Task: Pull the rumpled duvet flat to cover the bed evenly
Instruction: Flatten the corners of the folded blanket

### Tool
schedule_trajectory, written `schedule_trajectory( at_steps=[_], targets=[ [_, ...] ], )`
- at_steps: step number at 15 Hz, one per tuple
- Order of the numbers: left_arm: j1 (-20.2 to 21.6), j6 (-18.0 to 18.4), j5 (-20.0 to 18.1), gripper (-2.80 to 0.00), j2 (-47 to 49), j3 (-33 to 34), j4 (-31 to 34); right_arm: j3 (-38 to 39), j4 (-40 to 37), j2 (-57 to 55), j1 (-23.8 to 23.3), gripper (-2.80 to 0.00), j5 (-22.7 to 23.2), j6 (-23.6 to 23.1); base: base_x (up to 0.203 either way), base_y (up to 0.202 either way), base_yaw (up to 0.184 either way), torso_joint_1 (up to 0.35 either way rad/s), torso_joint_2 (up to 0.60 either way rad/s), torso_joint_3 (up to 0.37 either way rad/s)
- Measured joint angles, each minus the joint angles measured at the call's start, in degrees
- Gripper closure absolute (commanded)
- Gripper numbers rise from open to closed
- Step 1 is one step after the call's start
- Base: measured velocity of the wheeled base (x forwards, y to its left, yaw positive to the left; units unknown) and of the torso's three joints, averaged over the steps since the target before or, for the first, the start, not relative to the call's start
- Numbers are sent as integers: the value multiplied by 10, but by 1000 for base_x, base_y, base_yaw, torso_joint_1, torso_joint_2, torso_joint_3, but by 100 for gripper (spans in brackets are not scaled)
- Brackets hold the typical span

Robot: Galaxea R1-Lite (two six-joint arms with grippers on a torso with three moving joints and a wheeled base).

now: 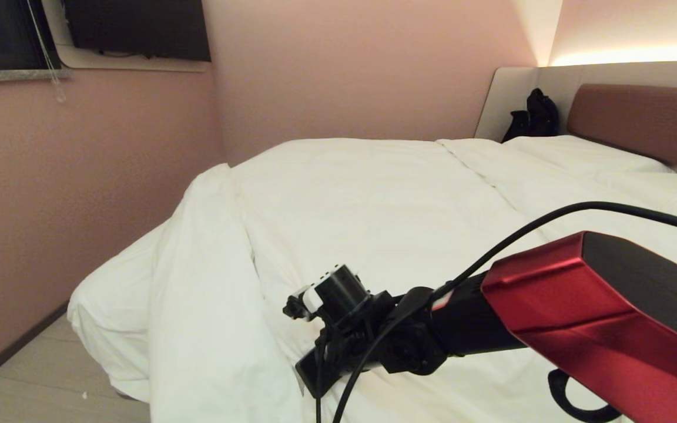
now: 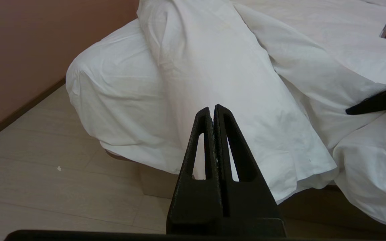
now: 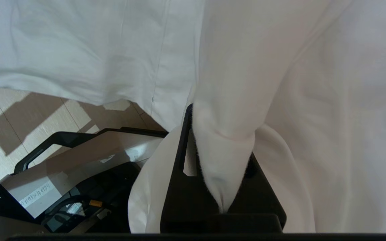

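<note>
The white duvet (image 1: 362, 205) lies over the bed (image 1: 644, 117), and a long fold of it (image 1: 197, 282) is bunched along the near left corner and hangs over the edge. My right gripper (image 3: 223, 130) is shut on a pinch of the duvet (image 3: 233, 83), which runs up taut from the jaws. From the head camera the right gripper (image 1: 309, 370) sits low at the bed's near edge, partly behind its wrist. My left gripper (image 2: 213, 108) is shut and empty, off the bed, pointing at the hanging fold (image 2: 219, 73).
A pink wall (image 1: 80, 205) runs close along the bed's left side, leaving a narrow strip of pale floor (image 1: 33, 382). A black bag (image 1: 535, 114) stands by the headboard. White pillows (image 1: 579, 153) lie at the head. My own base (image 3: 79, 167) is below the right gripper.
</note>
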State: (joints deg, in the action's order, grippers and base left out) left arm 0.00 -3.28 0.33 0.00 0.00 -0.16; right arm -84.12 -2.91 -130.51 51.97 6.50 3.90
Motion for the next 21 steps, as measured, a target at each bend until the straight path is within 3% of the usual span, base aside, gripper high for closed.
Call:
schedule_trajectory(
  at_steps=[2, 3, 4, 12, 16, 21],
  targets=[
    [0, 0, 0, 0, 0, 0, 0, 2, -2, -1, 9, 0, 0, 1, 0, 0, 0, 0, 0, 0],
    [0, 1, 0, 0, 0, 0, 0, 3, -3, -2, 12, -94, 0, 0, 0, 0, 0, 0, 0, 0],
    [0, 1, 0, 0, 0, 0, 0, 4, -4, -3, 14, -280, 0, 0, 0, 0, 0, 0, 0, 0],
    [0, 0, 0, 0, 0, 0, 0, 9, -7, 19, 17, -280, -3, 19, 0, 0, 0, 0, 0, 0],
    [0, 0, 0, 0, 0, 0, 0, 22, -7, 78, -4, -280, -6, 34, 0, 0, 0, 0, 0, 0],
    [0, 0, 0, 0, 0, 0, 0, 88, -7, 236, -75, -280, -7, 37, 0, 0, 0, 0, 0, 0]
  ],
)
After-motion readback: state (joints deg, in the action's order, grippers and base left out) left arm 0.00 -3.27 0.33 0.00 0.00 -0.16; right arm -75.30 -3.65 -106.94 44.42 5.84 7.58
